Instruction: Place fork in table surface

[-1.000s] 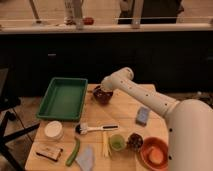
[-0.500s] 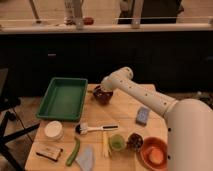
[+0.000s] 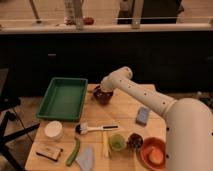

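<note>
My white arm reaches from the lower right across the light tan wooden table surface (image 3: 125, 107). My gripper (image 3: 101, 93) is down at the dark red bowl (image 3: 104, 96), which stands at the back of the table just right of the green tray. The wrist covers only the upper part of the bowl. I cannot make out the fork; it is hidden or too small to tell at the bowl.
A green tray (image 3: 62, 97) lies at the left. A black-and-white brush (image 3: 95, 129), a pale yellow stick (image 3: 105, 145), a green cup (image 3: 117, 142), a dark cup (image 3: 134, 141), an orange bowl (image 3: 152, 152), a blue sponge (image 3: 143, 116) and a white lid (image 3: 53, 130) fill the front.
</note>
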You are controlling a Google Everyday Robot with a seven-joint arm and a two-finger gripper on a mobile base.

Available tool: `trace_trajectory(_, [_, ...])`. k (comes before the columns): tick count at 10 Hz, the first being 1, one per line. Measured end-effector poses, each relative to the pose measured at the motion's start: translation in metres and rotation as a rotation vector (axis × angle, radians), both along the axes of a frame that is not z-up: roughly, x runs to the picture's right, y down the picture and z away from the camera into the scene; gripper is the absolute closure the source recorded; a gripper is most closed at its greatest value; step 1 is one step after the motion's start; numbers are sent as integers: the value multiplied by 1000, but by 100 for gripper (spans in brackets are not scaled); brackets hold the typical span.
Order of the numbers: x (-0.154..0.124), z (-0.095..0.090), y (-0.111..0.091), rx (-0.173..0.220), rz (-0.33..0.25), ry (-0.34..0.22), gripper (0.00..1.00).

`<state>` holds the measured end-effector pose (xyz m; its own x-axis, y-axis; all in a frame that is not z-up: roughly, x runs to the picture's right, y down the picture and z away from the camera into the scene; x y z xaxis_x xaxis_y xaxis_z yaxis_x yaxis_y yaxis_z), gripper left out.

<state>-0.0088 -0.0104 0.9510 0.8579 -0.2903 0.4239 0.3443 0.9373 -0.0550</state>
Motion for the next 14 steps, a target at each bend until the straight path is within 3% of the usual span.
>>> trace_trajectory(14, [-2, 14, -4, -21, -12, 1, 21])
